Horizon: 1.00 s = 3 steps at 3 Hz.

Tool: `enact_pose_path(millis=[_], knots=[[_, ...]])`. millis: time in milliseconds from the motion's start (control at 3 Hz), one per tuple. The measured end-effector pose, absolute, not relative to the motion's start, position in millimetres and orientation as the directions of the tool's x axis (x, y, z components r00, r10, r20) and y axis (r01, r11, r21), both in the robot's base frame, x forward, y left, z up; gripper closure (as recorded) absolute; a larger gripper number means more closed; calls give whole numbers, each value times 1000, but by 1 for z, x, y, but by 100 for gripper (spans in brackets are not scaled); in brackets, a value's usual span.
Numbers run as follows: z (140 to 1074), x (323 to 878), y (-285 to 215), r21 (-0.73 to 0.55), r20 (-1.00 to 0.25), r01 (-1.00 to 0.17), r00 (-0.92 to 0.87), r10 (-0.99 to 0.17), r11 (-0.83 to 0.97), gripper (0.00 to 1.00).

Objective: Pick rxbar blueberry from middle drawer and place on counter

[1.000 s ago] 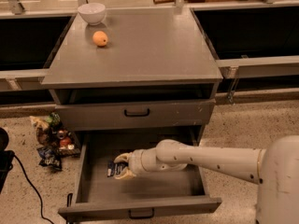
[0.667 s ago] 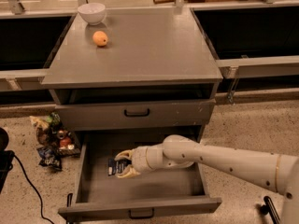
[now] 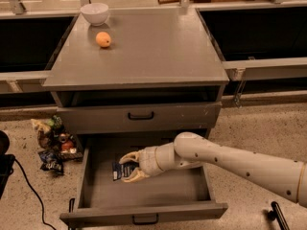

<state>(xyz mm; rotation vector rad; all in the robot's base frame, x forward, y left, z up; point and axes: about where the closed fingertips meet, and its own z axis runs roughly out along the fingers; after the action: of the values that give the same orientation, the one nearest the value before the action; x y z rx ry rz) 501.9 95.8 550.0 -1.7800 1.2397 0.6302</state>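
Observation:
The rxbar blueberry (image 3: 117, 170), a small dark wrapper with white lettering, is held just above the floor of the open middle drawer (image 3: 144, 214), left of centre. My gripper (image 3: 131, 167) reaches into the drawer from the right, right at the bar's right end. Its two pale fingers (image 3: 128, 157) are closed, one beyond the bar and one nearer than it. The bar is pinched between my fingers. The counter (image 3: 144, 51) is the broad grey top of the cabinet above.
A round orange fruit (image 3: 103, 39) and a white bowl (image 3: 94, 12) sit at the counter's back left. The upper drawer front (image 3: 139, 115) is shut. A heap of snack packets (image 3: 53, 145) lies on the floor left of the cabinet. A black cable (image 3: 24, 186) runs at far left.
My arm has shifted a little and the gripper has edged slightly right. The bar has moved up and slightly right with it.

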Motion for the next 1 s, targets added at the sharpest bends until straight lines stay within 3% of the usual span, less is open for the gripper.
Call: enact_pose_path(millis=[1000], knots=[[702, 473, 60, -410, -736, -887, 458, -499, -211, 100]])
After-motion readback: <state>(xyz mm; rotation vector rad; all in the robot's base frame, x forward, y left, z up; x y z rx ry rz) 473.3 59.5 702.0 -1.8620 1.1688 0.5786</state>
